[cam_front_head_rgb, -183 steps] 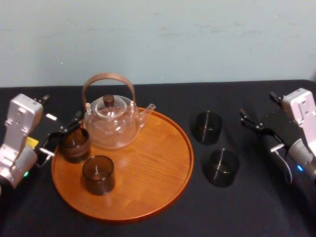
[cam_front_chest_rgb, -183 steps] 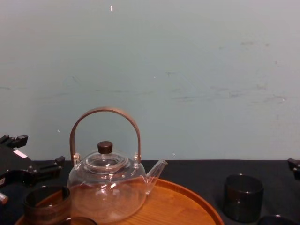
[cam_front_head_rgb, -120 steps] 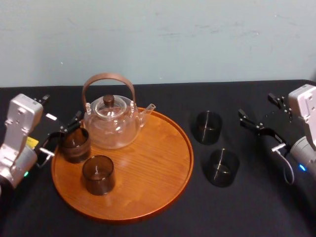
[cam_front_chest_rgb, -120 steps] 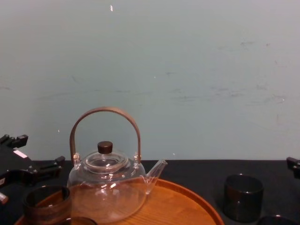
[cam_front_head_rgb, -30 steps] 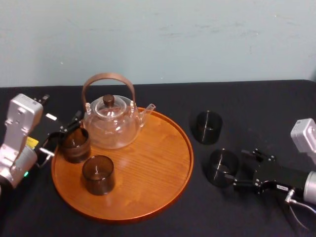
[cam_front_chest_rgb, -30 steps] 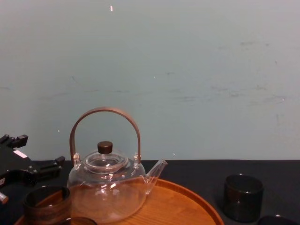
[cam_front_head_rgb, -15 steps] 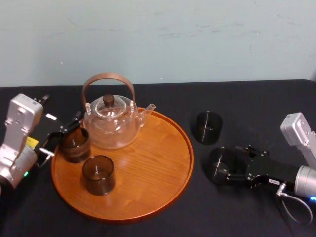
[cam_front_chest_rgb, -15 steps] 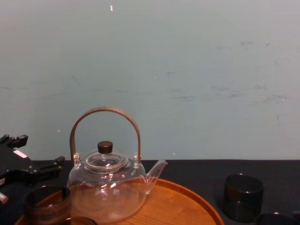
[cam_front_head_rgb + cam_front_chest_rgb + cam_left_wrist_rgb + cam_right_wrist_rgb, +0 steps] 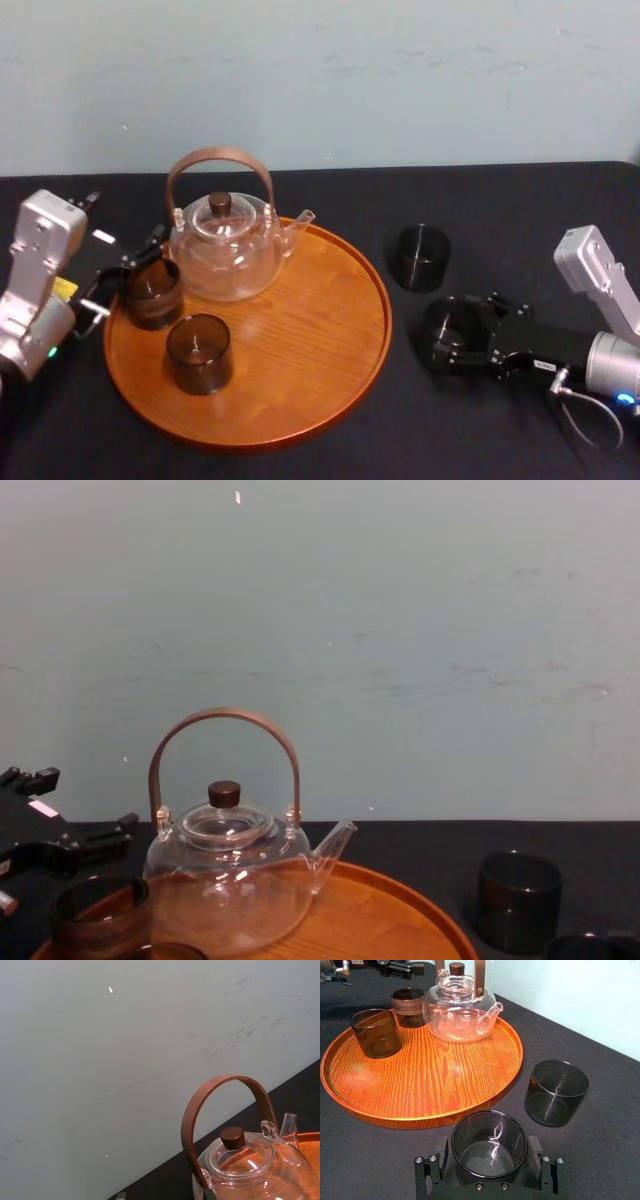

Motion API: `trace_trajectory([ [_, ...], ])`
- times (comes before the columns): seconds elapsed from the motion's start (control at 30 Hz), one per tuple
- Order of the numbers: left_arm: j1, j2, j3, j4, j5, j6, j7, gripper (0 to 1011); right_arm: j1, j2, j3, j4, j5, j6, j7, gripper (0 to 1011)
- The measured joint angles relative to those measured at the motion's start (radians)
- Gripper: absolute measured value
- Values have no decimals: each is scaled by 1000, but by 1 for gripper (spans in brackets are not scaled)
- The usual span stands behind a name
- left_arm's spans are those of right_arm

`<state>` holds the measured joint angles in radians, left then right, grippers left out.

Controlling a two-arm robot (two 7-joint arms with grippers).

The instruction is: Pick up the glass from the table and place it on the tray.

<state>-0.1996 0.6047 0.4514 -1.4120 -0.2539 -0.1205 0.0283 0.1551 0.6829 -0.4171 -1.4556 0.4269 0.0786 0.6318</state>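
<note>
Glass [image 9: 489, 1135] sits between the right gripper's [image 9: 452, 335] spread fingers beside the tray [image 9: 430, 1080]; left gripper [image 9: 127, 270] parked open far left.

Teapot [image 9: 222, 250] on tray [image 9: 300, 345] (glass [image 9: 455, 332] to right)

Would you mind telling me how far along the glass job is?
Done: two glasses stand on the tray. In hand: the right gripper surrounds the nearer table glass, not yet lifted. Remaining: carrying it over; the farther glass waits. The left gripper idles by the tray.
</note>
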Motion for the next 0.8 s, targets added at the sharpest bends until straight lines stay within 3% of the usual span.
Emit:
trace_trajectory([
  [0.57,0,0,0,0,0,0,0,1001,10,-4,-9,4,-9,-1,-4,1002],
  [0.8,0,0,0,0,0,0,0,1001,9,-3,-8,4,-7,-1,-4,900],
])
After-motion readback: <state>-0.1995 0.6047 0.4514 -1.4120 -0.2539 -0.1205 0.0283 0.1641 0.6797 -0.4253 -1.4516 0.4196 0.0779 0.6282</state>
